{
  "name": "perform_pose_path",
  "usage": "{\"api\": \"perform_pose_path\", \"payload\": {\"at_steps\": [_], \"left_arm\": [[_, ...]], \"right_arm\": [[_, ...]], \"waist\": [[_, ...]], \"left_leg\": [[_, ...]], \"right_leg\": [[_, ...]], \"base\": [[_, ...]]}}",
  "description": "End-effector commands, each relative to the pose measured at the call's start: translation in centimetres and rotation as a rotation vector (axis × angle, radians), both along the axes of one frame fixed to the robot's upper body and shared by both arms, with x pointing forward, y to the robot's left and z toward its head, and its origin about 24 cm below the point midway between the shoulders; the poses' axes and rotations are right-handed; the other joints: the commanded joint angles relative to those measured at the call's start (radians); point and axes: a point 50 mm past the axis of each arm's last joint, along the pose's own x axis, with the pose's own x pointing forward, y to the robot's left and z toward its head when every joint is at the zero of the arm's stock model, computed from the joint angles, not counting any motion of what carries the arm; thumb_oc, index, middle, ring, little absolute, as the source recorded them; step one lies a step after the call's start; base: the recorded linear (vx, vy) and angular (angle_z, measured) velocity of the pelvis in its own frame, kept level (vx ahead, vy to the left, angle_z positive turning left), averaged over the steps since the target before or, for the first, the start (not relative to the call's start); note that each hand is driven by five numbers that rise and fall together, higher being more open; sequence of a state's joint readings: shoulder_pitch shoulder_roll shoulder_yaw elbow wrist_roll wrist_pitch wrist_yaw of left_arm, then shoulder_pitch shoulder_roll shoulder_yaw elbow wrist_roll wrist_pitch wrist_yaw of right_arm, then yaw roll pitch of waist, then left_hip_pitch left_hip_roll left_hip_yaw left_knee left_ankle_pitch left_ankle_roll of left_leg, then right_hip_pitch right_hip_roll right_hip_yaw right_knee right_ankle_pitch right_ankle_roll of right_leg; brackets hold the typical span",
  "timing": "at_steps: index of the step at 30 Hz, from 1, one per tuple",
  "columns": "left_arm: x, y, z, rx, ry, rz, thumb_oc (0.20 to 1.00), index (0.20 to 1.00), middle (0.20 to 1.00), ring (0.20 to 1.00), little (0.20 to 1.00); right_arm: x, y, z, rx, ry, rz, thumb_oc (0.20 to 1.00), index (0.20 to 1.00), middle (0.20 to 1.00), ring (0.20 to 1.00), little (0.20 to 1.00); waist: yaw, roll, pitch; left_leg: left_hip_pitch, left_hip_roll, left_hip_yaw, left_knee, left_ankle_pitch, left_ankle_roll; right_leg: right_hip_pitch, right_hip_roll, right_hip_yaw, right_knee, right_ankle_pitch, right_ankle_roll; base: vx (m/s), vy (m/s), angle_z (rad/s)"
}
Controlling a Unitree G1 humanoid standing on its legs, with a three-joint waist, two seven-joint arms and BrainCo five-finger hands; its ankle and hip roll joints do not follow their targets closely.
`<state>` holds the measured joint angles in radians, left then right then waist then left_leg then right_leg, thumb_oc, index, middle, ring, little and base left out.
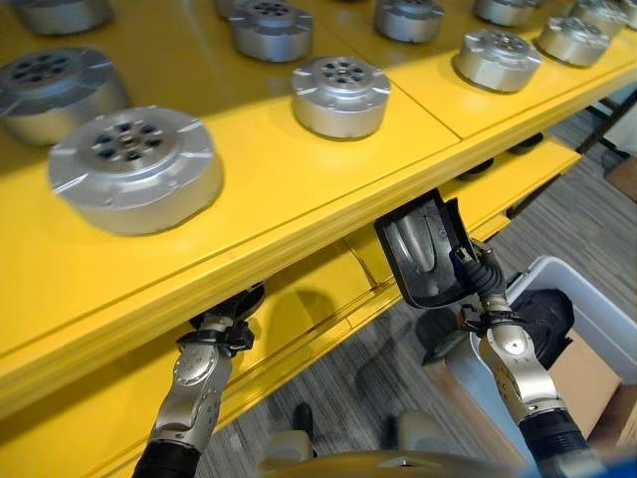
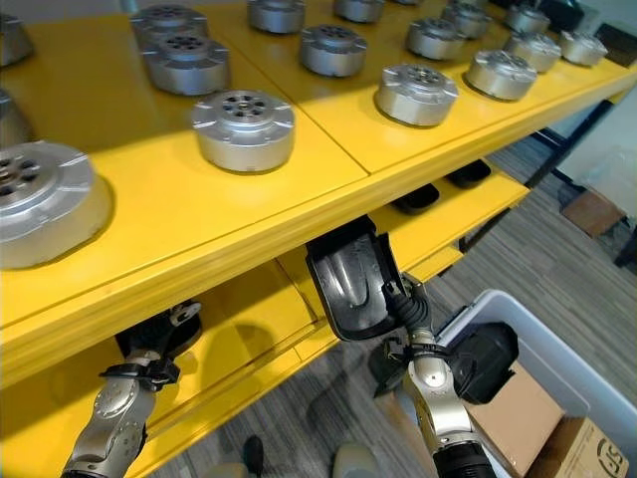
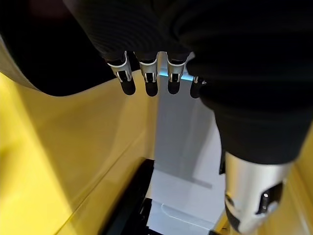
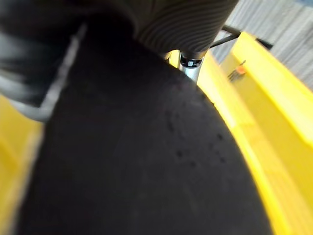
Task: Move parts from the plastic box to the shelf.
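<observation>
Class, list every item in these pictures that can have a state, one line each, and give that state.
Black part: lifted, held by the right hand at the front edge of the yellow shelf.
Left hand: fingers straight, holding nothing, under the top shelf board.
Silver round parts: resting flat on the top shelf board.
Plastic box: open-topped, on the floor.

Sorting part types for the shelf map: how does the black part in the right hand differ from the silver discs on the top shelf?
The black curved shell-shaped part is dark, hollow and elongated; the round silver metal discs are bright, solid-looking and drilled with holes. The black part is held up by the right hand at the yellow shelf edge; the discs rest flat on top, apart from each other.
</observation>
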<state>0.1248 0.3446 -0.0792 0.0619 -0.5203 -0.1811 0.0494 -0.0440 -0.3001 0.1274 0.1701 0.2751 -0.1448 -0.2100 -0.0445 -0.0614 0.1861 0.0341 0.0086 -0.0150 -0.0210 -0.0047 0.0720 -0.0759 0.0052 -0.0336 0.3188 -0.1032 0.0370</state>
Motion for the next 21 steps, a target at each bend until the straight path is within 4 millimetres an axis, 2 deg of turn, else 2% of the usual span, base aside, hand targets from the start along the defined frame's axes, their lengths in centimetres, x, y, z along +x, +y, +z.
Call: {"api": "perform_pose_path", "payload": {"at_steps": [1,5,13,16,18,21], "left_arm": [[0.1,-0.5,1.6,0.023,-0.094,-0.040,1.000,1.000,1.000,1.000,1.000],[-0.4,-0.3,1.5,0.009,-0.084,-0.029,1.000,1.000,1.000,1.000,1.000],[-1.1,-0.1,0.7,-0.004,-0.046,-0.027,1.000,1.000,1.000,1.000,1.000],[-1.2,-0.1,0.8,-0.013,-0.050,-0.021,1.000,1.000,1.000,1.000,1.000],[-1.1,-0.2,0.8,-0.021,-0.053,-0.027,1.000,1.000,1.000,1.000,1.000],[-0.8,-0.4,0.9,-0.025,-0.063,-0.037,1.000,1.000,1.000,1.000,1.000]], "right_arm": [[1.4,-0.5,3.9,0.042,-0.205,-0.005,0.200,0.200,0.200,0.200,0.200],[1.2,-0.7,3.9,0.041,-0.205,-0.002,0.200,0.200,0.200,0.200,0.200],[0.9,-0.8,3.8,0.032,-0.200,0.014,0.200,0.200,0.200,0.200,0.200],[1.2,-0.4,4.5,0.034,-0.231,0.031,0.200,0.200,0.200,0.200,0.200],[1.4,-0.2,4.9,0.031,-0.249,0.040,0.200,0.200,0.200,0.200,0.200],[1.6,-0.3,5.5,0.025,-0.278,0.041,0.200,0.200,0.200,0.200,0.200]], "waist": [[0.005,-0.022,-0.097],[0.023,-0.025,-0.129],[0.030,-0.033,-0.142],[0.043,-0.034,-0.120],[0.048,-0.032,-0.094],[0.045,-0.031,-0.060]], "left_leg": [[0.003,-0.059,0.009,-0.026,-0.012,-0.015],[-0.005,-0.047,0.022,-0.031,-0.004,-0.024],[-0.016,-0.025,0.008,-0.018,0.011,-0.047],[-0.054,-0.023,-0.015,0.024,0.023,-0.057],[-0.097,-0.037,-0.033,0.082,0.024,-0.067],[-0.147,-0.052,-0.036,0.173,0.006,-0.083]], "right_leg": [[0.014,-0.054,0.007,-0.115,0.073,0.067],[0.073,-0.059,-0.002,-0.229,0.076,0.066],[0.115,-0.050,-0.030,-0.281,0.072,0.042],[0.119,-0.041,-0.036,-0.299,0.075,0.030],[0.116,-0.043,-0.047,-0.304,0.080,0.019],[0.097,-0.052,-0.068,-0.289,0.086,0.012]], "base": [[-0.05,-0.076,0.44],[-0.04,-0.085,0.16],[-0.04,-0.104,0.00],[-0.11,-0.109,0.15],[-0.18,-0.071,0.54],[-0.17,-0.023,0.62]]}}
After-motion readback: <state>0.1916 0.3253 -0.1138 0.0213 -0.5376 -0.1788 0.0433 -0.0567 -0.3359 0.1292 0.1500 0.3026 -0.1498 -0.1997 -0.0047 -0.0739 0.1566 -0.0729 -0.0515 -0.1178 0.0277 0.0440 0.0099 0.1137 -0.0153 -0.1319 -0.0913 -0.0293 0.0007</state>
